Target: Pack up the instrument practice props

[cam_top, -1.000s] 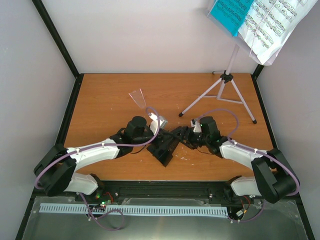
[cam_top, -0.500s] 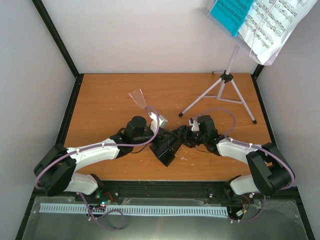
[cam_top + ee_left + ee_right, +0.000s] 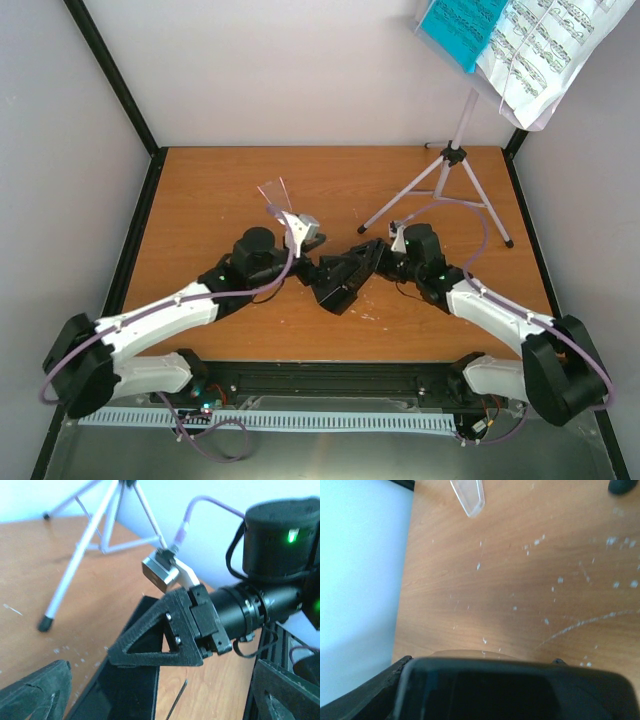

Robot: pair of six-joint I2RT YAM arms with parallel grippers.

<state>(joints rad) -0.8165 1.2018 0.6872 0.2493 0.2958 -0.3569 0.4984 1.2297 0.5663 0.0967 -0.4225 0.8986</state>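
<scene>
Above the table (image 3: 200, 200), the right gripper (image 3: 362, 262) pinches the tilted metronome (image 3: 335, 292), left gripper (image 3: 308, 268) spread wide beside it.

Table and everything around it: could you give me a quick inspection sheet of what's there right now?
Surface: wooden table, white scuffs.
Job's things: music stand upright at the back right, folder and sheet music on it; metronome between the arms.
Clutter: clear plastic piece.
Grippers: left gripper with jaws open; right gripper holding the metronome.
Cables: purple cable looped along each arm.
Surroundings: pale walls.
</scene>
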